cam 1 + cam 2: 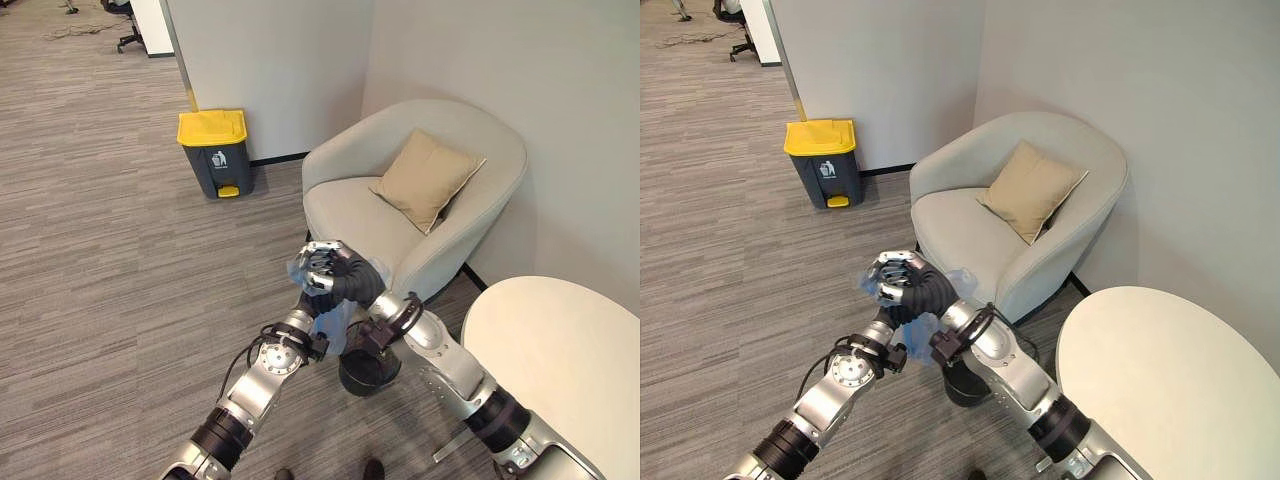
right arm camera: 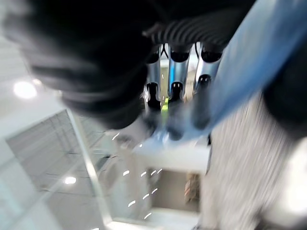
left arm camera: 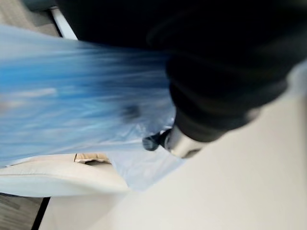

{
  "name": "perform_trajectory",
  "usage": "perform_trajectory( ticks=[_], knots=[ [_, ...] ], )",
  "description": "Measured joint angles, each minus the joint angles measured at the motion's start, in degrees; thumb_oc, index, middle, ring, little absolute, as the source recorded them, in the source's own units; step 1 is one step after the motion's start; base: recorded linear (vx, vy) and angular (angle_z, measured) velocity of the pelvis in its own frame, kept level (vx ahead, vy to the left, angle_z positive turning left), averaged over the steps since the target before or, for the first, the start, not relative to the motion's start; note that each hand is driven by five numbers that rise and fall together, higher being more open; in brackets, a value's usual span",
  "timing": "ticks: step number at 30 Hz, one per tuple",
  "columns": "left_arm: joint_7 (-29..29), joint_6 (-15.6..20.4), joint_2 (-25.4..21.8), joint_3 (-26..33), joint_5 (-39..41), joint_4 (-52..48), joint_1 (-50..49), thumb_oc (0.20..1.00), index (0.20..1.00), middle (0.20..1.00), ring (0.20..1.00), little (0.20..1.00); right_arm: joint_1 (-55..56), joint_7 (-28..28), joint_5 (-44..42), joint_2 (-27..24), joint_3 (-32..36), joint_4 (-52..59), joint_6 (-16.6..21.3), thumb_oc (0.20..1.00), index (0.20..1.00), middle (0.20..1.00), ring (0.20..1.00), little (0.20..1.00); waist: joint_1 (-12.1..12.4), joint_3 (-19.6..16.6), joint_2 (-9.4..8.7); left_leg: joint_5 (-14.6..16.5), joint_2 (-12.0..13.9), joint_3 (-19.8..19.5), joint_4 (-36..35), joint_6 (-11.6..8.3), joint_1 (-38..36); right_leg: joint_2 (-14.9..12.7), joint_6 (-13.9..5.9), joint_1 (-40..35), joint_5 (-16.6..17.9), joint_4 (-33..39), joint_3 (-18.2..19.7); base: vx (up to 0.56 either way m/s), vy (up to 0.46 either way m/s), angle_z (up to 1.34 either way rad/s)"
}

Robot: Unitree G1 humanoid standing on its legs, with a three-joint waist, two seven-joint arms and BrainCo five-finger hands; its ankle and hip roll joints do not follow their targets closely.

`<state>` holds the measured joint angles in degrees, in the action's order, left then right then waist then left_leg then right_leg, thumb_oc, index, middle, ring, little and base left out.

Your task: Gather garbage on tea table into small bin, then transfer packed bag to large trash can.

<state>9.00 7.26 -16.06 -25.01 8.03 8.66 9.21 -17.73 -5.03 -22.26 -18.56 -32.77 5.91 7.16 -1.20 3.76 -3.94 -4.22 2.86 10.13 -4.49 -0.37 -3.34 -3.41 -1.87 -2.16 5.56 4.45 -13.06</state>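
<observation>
The armchair (image 1: pixel 415 205) stands in the corner against the walls, with a cushion (image 1: pixel 425 177) leaning on its seat back. Left of it, against the wall, stands the large trash can (image 1: pixel 215 152). The table (image 1: pixel 560 350) lies at right, before the armchair. The small bin (image 1: pixel 368 370) sits on the floor between them, under both hands.

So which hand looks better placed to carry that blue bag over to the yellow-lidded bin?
Probably the left hand: its fingers curl around the top of the blue bag, and it is on the bin's side. The right hand lies against it.
</observation>
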Motion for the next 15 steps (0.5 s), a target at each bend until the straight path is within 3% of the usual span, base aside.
perform_trajectory(
  ticks=[6,9,15],
  knots=[
    [0.2,0.3,-1.8,4.2,1.0,0.0,-5.6,0.2,0.2,0.2,0.2,0.2,4.1,4.0,14.6,-4.6,6.6,2.6,0.4,1.0,1.0,1.0,1.0,1.0,-0.1,0.3,0.57,0.0,0.0,0.1,0.0,0.01,-0.7,0.0,-0.11,-0.7,0.0,0.2,0.2,0.0,-0.001,-0.01],
    [0.0,0.4,-1.9,5.1,2.3,0.3,-7.7,0.2,0.2,0.2,0.2,0.2,4.4,6.3,22.9,-6.1,8.7,3.7,2.6,1.0,1.0,1.0,1.0,1.0,-0.2,0.3,0.93,0.0,0.0,0.1,-0.1,0.01,-0.7,0.0,-0.57,-0.7,-0.3,0.2,0.2,0.0,0.0,0.0],
    [-0.4,0.3,-1.3,8.6,5.6,0.6,-12.3,0.2,0.2,0.2,0.2,0.2,10.7,7.5,27.9,-6.2,13.5,4.1,3.1,1.0,1.0,1.0,1.0,1.0,-0.3,0.3,1.07,0.0,0.1,0.1,-0.1,0.0,-0.7,-0.1,-0.62,-0.7,-0.4,0.2,0.3,0.0,0.0,0.0]
  ],
)
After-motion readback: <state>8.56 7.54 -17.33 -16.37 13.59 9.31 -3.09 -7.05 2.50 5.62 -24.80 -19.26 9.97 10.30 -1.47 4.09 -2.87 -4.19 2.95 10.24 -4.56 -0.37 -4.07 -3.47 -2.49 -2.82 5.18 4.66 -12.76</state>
